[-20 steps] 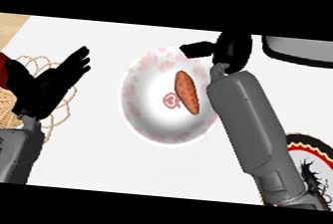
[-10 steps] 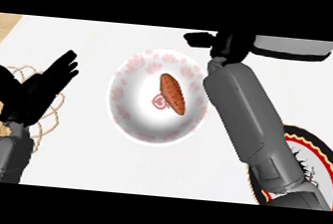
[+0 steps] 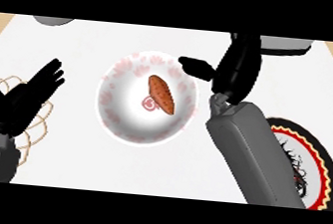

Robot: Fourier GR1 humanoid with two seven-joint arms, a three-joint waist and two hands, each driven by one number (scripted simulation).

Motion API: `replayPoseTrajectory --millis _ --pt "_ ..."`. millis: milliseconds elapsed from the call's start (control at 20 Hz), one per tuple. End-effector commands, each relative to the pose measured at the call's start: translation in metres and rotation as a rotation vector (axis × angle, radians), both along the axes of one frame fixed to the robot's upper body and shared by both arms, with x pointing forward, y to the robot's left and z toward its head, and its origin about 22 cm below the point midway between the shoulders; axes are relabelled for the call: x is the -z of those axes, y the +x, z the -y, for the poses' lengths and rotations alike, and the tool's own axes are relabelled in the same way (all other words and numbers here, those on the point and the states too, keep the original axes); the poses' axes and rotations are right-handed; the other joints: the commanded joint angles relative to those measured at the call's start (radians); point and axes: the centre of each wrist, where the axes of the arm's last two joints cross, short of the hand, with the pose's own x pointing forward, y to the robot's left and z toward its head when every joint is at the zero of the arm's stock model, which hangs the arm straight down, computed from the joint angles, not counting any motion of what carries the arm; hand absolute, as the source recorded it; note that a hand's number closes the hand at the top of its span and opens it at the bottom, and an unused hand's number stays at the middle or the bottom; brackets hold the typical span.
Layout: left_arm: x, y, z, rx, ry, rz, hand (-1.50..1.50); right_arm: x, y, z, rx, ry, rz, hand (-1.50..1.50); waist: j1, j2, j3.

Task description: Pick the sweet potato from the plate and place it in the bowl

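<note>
An orange-brown sweet potato lies in the white bowl with pink marks, a little right of its middle. My right hand hovers open just past the bowl's upper right rim, its thumb pointing left over the rim and apart from the sweet potato. At the right, a round dish with a red, yellow and black rim is half hidden by my right forearm. A grey vessel shows at the top right, cut off by the edge. My left hand rests open at the left.
A wicker basket with items in it sits at the left under my left hand. Another grey object peeks in at the top left. The white counter ends in a wood-coloured strip at both upper corners.
My right hand has come lower in the view, so more of it and its thumb show by the bowl's rim. The sweet potato has stayed in the bowl. My left hand shifted slightly.
</note>
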Motion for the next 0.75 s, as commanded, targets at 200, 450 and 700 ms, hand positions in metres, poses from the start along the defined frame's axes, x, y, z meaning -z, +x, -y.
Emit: replayPoseTrajectory --millis 200,450,700 --pt "0.003 -0.002 -0.004 -0.028 0.002 -0.015 0.0 -0.041 -0.12 -0.011 -0.228 0.072 0.123 -1.5 -0.012 -0.009 0.0" --pt "0.0 -0.002 -0.003 -0.01 0.0 -0.001 0.0 -0.038 -0.199 0.015 -0.335 0.178 0.166 -1.5 -0.008 0.001 0.001" --pt "-0.003 0.003 0.005 -0.01 0.001 0.003 0.0 -0.033 -0.263 0.009 -0.378 0.173 0.185 1.5 -0.012 -0.003 -0.001"
